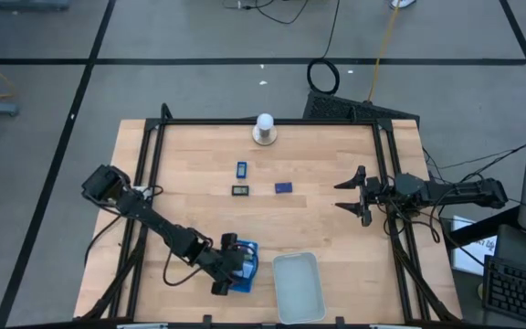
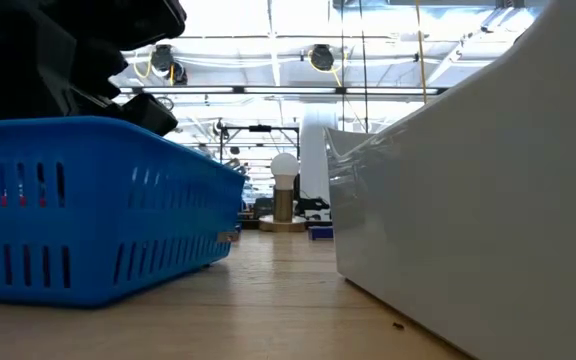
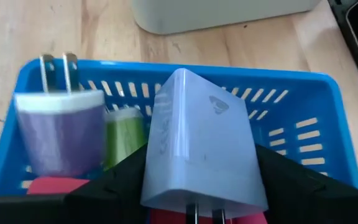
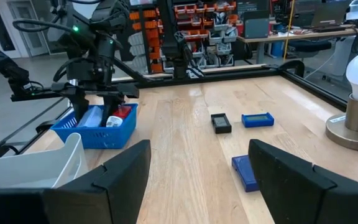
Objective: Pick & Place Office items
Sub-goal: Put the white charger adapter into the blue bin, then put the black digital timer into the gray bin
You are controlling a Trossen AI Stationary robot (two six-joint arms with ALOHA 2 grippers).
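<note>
Item in hand: a pale blue charger block (image 3: 197, 146) is being held over the blue basket (image 3: 303, 134), plug pins toward the wrist.
Left claw: the left claw (image 1: 234, 267) is being kept clenched on the charger block, above the basket near the counter's front edge.
Basket contents: a purple-and-white plug (image 3: 58, 130), a green piece (image 3: 124, 134) and red pieces (image 3: 48, 185) are lying inside already.
Items waiting: a dark blue rectangle (image 1: 283, 187), a black rectangular piece (image 1: 240, 190) and a light blue rectangle (image 1: 242, 169) are lying mid-counter (image 1: 336, 228), well apart from the basket.
Right claw: the right claw (image 1: 352, 194) is being held released at the counter's right side, waiting.
Step judged: the placing is probably being done.
Advice: the block should be lowered into the free space beside the plug before being released, so that it is not bounced over the rim.
Nearby: the white tray (image 1: 298, 285) is standing just beside the basket.
</note>
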